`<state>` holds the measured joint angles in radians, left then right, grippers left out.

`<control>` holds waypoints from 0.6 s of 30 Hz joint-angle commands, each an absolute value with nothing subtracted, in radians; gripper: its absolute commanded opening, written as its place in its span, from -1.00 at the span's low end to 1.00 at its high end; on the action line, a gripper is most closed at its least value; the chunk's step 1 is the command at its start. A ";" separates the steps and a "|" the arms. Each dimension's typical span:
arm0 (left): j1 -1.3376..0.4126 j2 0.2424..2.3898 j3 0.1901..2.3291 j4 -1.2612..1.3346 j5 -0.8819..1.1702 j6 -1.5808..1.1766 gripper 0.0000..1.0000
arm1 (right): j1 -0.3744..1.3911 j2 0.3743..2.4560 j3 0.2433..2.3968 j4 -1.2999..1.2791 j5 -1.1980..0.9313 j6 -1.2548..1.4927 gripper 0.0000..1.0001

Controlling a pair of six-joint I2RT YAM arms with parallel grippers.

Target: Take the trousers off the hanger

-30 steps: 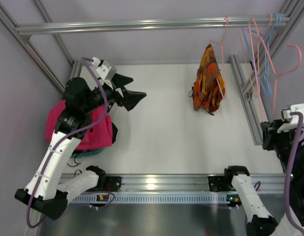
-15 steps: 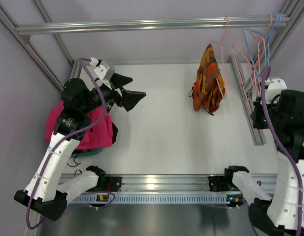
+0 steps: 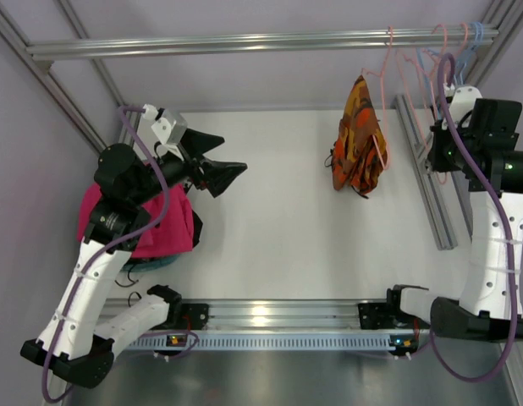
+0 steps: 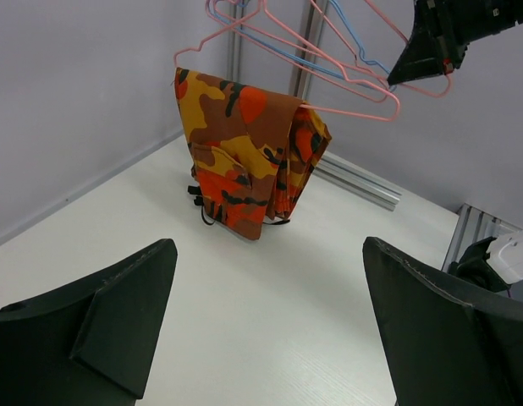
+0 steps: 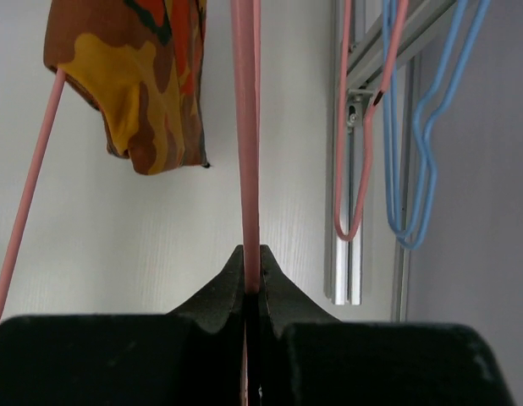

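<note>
The orange-red-yellow patterned trousers (image 3: 358, 142) hang folded over a pink hanger (image 3: 386, 63) on the top rail, and also show in the left wrist view (image 4: 244, 156) and the right wrist view (image 5: 143, 80). The magenta-pink trousers (image 3: 147, 227) lie in a heap at the table's left, under my left arm. My left gripper (image 3: 217, 167) is open and empty, well left of the hanging trousers; it also shows in the left wrist view (image 4: 270, 330). My right gripper (image 3: 434, 150) is shut on the wire of another, empty pink hanger (image 5: 246, 152), right of the trousers.
Several pink and blue hangers (image 3: 454, 46) hang at the rail's right end, also in the right wrist view (image 5: 418, 127). An aluminium frame post (image 3: 422, 182) lies along the table's right side. A dark garment edge (image 3: 196, 230) shows beside the pink heap.
My right arm has swung up and left from the right edge, carrying the pink hanger to the rail beside the other hangers. My left arm has shifted slightly left.
</note>
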<state>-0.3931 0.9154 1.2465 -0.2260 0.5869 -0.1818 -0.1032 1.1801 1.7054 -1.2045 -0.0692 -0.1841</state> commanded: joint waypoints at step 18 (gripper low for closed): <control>-0.388 0.928 1.218 -0.210 0.600 -0.195 0.94 | -0.291 1.325 1.674 -1.036 -0.264 -0.216 -1.00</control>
<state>-0.3931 0.9257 1.2293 -0.2325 0.5869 -0.1852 -0.2783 1.3769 1.7123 -1.0950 -0.2131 -0.1909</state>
